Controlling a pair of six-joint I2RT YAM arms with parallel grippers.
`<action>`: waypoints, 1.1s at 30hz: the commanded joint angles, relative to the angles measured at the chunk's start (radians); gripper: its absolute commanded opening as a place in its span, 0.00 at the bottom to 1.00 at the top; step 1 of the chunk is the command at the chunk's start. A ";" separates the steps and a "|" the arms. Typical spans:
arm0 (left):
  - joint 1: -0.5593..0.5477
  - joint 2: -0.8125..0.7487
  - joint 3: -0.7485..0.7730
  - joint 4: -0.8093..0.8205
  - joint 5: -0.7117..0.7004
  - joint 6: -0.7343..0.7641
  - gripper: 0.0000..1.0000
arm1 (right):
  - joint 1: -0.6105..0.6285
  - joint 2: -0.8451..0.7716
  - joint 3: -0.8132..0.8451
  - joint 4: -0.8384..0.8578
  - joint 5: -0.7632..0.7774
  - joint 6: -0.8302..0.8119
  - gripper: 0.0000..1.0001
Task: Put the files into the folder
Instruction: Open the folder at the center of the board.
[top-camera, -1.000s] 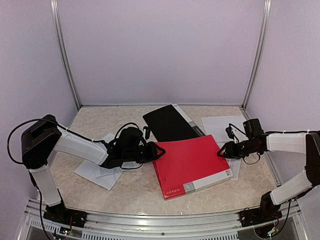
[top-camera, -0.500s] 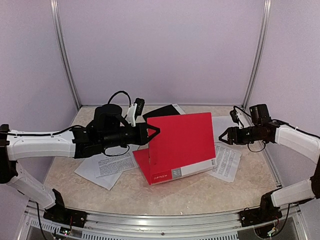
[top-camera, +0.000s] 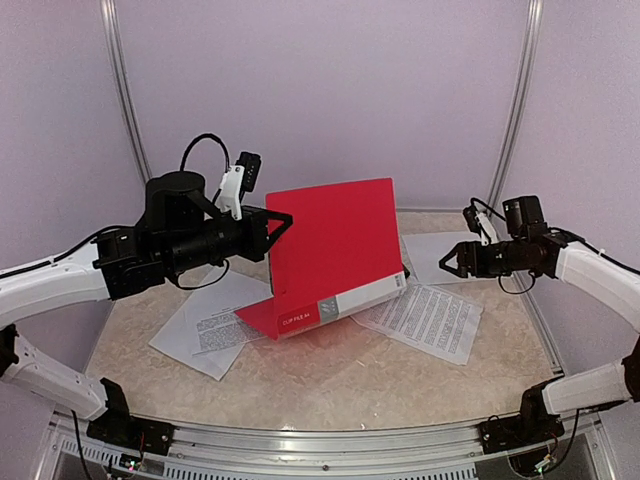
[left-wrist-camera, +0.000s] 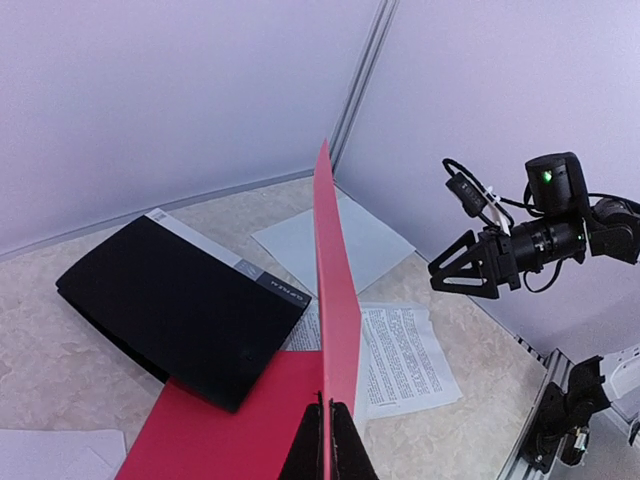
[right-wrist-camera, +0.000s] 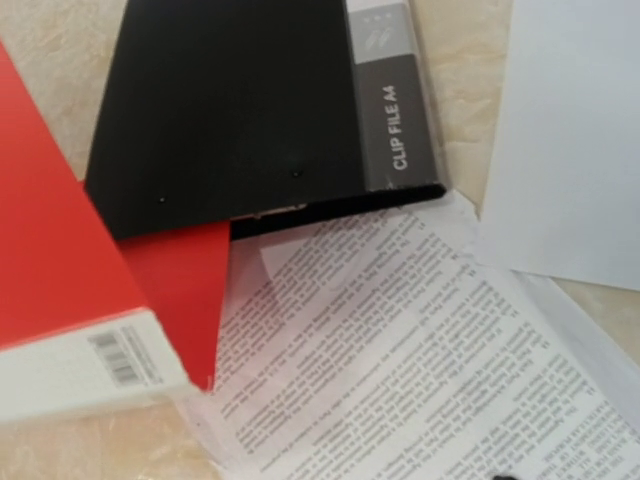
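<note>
Top external view: the left gripper (top-camera: 285, 217) is pinched shut on the red folder (top-camera: 335, 245) cover's edge and stands it upright, I'd guess to make room for paper. Over the counter's (top-camera: 330, 385) right edge the right gripper (top-camera: 447, 263) hangs spread wide and empty. There are two folders, counting the black folder (left-wrist-camera: 180, 300). I count four files: printed sheet (top-camera: 425, 320) and blank sheet (top-camera: 440, 252) on the right, and left sheets (top-camera: 215, 335), which look like two.

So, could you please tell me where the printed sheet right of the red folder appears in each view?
Top external: printed sheet right of centre, beside the red folder.
Left wrist: lower centre-right, past the folder's raised cover.
Right wrist: lower middle, below the black folder.
Shared landmark: the red folder.
</note>
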 joint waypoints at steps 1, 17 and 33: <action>-0.013 -0.008 0.094 0.002 -0.124 0.135 0.00 | 0.021 0.007 -0.024 0.029 -0.002 0.015 0.70; -0.030 -0.074 0.287 -0.118 -0.194 0.329 0.00 | 0.025 0.021 -0.048 0.049 0.008 0.004 0.70; -0.132 -0.172 0.310 -0.145 -0.510 0.579 0.00 | 0.053 0.108 -0.031 0.100 0.005 0.009 0.70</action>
